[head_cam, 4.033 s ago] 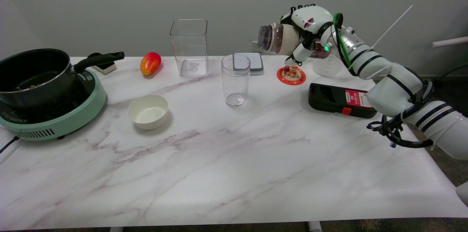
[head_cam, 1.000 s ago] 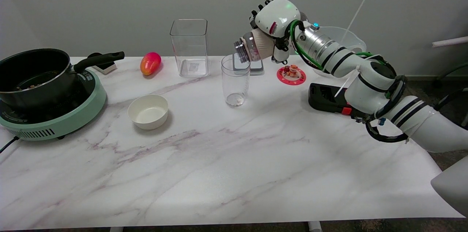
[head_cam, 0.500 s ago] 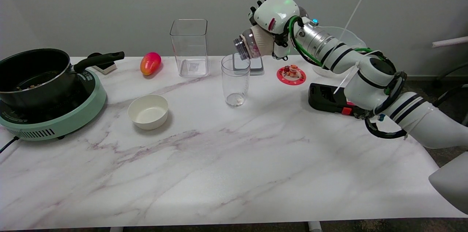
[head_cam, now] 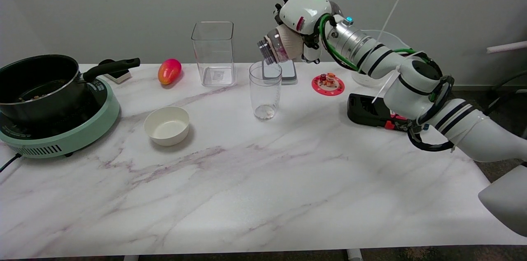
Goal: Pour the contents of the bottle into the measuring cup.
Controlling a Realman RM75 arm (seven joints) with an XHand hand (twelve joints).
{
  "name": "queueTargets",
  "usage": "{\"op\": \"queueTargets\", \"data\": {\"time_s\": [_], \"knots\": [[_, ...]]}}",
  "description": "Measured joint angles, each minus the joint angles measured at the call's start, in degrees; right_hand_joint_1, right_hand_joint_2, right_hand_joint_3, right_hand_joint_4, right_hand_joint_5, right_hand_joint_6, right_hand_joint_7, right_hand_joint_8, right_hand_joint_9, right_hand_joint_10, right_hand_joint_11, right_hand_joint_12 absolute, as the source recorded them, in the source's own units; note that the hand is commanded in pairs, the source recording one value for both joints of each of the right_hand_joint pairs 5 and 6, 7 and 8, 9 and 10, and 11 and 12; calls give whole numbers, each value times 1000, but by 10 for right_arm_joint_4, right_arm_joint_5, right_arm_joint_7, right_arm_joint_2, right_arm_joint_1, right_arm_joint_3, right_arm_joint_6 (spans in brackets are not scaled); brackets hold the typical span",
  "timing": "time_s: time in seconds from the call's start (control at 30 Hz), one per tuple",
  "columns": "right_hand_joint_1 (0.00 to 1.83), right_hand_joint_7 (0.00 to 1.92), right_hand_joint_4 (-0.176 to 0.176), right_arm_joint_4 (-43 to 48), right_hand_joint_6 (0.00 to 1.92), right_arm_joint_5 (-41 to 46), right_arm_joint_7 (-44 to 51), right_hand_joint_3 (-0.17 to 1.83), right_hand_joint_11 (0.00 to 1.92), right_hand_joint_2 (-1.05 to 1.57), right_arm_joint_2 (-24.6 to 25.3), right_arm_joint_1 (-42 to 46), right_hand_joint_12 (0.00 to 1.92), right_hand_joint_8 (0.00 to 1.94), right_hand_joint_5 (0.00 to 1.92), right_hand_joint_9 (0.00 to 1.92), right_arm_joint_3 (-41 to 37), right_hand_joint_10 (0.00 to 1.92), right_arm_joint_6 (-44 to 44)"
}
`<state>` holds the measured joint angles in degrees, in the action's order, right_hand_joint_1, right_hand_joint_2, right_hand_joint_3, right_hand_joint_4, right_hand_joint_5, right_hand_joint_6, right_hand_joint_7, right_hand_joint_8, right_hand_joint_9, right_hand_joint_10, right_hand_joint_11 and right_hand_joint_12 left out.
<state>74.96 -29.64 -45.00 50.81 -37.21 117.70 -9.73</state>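
Head view is showing your right hand [head_cam: 304, 9] gripping the bottle [head_cam: 278, 46], tilted mouth-down just above the cup [head_cam: 265, 90] on the surface [head_cam: 263, 178]. You should be keeping the mouth over the rim, tipping slowly.

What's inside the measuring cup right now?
The measuring cup looks empty. The right hand holds the bottle tilted, mouth above the rim. The hand covers most of the bottle, so its remaining contents cannot be seen.
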Motion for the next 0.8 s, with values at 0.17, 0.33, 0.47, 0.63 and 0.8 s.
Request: {"op": "queueTargets", "data": {"time_s": [0.17, 0.33, 0.47, 0.63, 0.8], "knots": [[1527, 1497, 0, -1, 1445, -8, 0, 1338, 1099, 311, 1, -5, 1099, 1497, 1445, 1330, 5, 1330, -4], [1527, 1498, 0, -1, 1448, -18, 0, 1334, 1100, 314, 1, -9, 1100, 1498, 1448, 1331, 7, 1331, -8], [1526, 1500, 0, -1, 1452, -26, -1, 1327, 1101, 321, 0, -10, 1101, 1500, 1452, 1332, 9, 1332, -9], [1527, 1502, 0, -1, 1462, -37, -1, 1318, 1106, 328, -2, -12, 1106, 1502, 1462, 1333, 10, 1333, -12], [1528, 1502, 0, 1, 1466, -50, -1, 1314, 1109, 329, -4, -12, 1109, 1502, 1466, 1334, 10, 1334, -13]]}}
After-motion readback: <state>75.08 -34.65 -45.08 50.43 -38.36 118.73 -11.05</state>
